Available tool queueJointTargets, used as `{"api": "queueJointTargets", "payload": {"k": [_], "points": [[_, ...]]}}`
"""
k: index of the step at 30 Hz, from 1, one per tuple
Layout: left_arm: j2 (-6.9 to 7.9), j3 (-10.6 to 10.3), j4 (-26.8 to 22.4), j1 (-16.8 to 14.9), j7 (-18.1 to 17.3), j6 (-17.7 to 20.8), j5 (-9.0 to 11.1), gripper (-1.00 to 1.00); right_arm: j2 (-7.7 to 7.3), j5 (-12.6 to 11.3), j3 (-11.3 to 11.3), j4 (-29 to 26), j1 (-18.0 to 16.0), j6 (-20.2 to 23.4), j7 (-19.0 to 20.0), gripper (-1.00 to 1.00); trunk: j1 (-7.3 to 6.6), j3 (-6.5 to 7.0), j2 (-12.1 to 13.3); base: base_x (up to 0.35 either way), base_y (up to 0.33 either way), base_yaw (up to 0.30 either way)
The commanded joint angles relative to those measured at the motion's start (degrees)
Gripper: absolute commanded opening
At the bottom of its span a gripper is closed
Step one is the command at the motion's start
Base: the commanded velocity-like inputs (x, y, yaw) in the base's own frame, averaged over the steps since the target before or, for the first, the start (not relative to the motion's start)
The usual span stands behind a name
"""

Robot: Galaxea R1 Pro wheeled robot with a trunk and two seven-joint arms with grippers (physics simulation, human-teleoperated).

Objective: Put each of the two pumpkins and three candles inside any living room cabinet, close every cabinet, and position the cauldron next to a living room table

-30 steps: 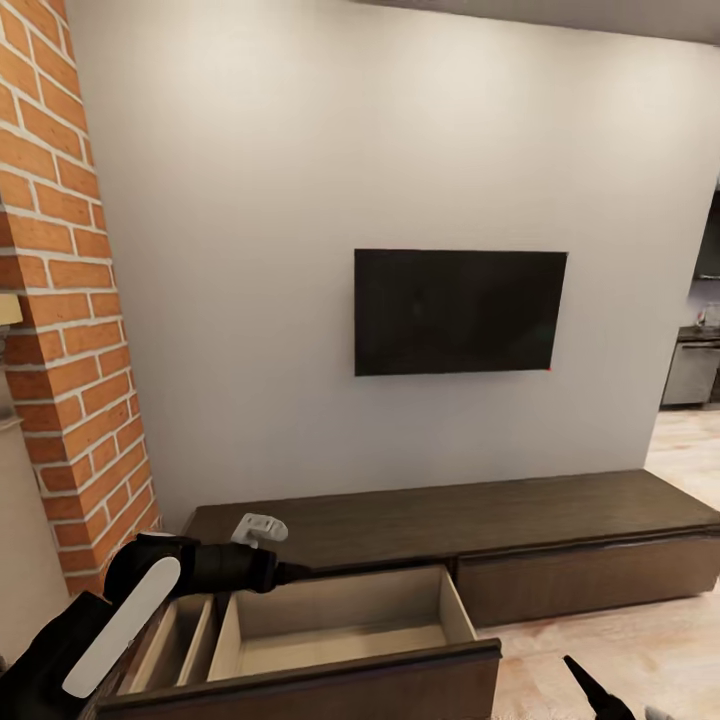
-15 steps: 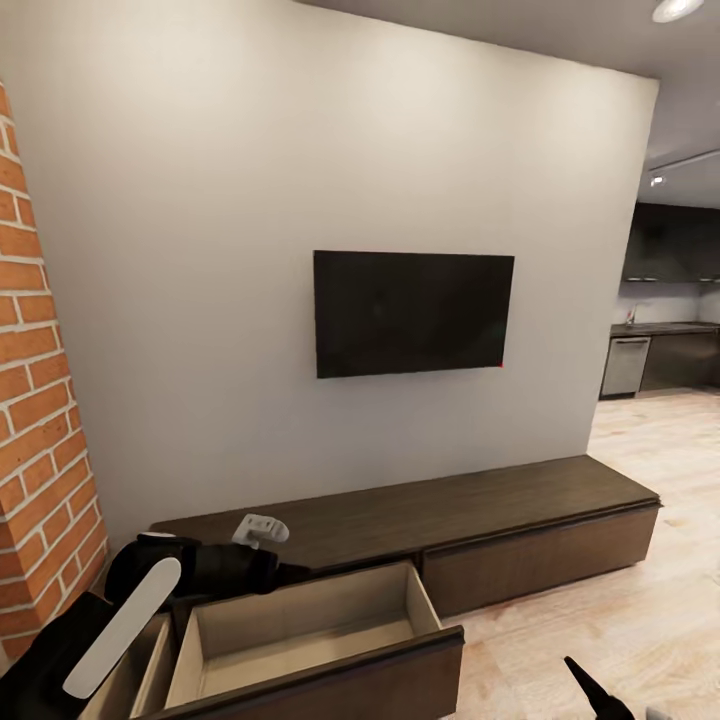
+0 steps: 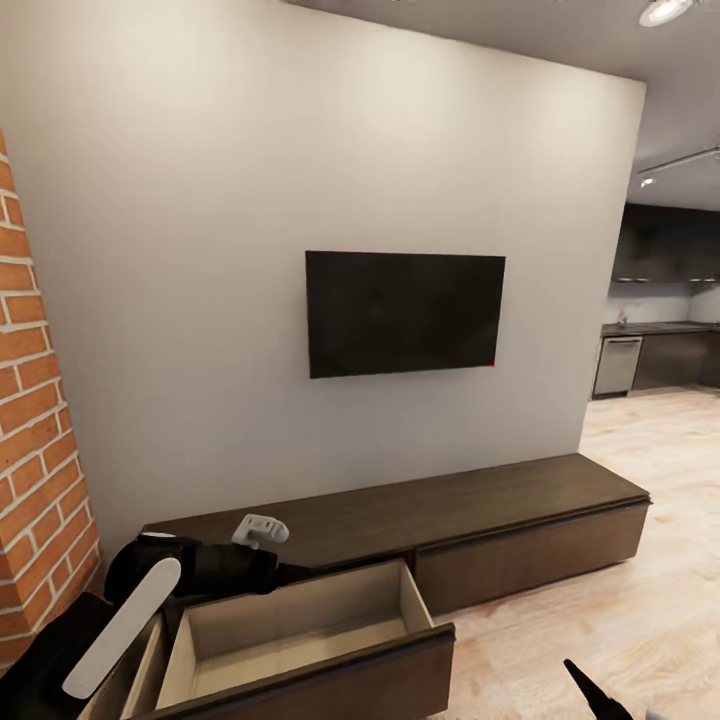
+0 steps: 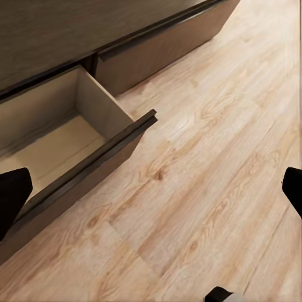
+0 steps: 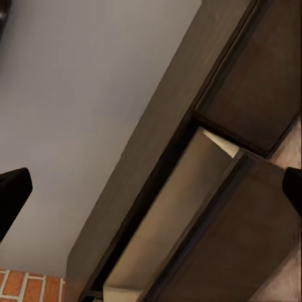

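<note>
White wall [image 3: 250,200] fills the head view, a dark television [image 3: 403,312] mounted at its centre and a red brick column [image 3: 35,450] at the left edge. Below runs the cabinet [image 3: 480,520], long, low and dark brown, on a pale wood floor [image 3: 620,620]; its left drawer [image 3: 300,640] stands pulled out, the beige interior bare, while the right-hand front sits flush. Dark kitchen units [image 3: 665,300] show far right. The left arm [image 3: 190,568] hangs beside the open drawer. The left gripper [image 4: 151,189] is spread wide above the floor and drawer front, gripping nothing; the right gripper [image 5: 151,189] is likewise released, its fingertips well apart, facing the cabinet.
</note>
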Motion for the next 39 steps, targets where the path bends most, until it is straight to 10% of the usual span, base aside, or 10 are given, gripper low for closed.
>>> {"api": "queueJointTargets", "payload": {"k": [1, 39], "points": [[0.04, -0.03, -0.04, -0.05, -0.58, 0.12, -0.60, 1.00, -0.01, -0.48, -0.11, 0.15, -0.06, 0.55, 0.18, 1.00, -0.01, -0.06, -0.04, -0.090, -0.168, -0.189], [0.04, -0.04, -0.06, 0.02, -0.66, 0.12, -0.59, 1.00, -2.01, -1.03, -0.32, 6.47, -0.06, -4.37, 0.15, 1.00, -1.11, 1.78, 1.96, -0.063, -0.158, -0.271]]}}
